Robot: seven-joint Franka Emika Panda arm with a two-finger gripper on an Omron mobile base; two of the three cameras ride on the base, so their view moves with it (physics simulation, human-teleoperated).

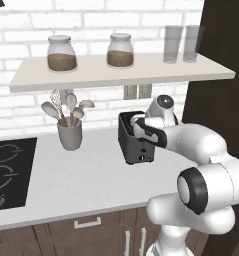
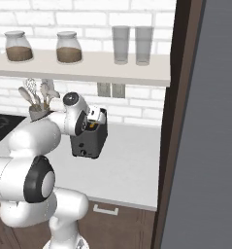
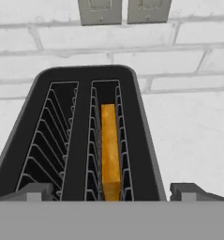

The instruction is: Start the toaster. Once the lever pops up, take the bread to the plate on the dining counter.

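I'm above the toaster with fingers spread, bread deep in its slot; I judge the lever needs pressing down next.

From my left base camera I looked forward and down past the arm, which rose at lower right, onto the counter, with the toaster mid-frame. My right base camera faced the same way from the other side, the arm at lower left. Both shared the toaster, the shelf and the brick wall. The hand camera sat close above the toaster, looking down into its slots towards the wall.
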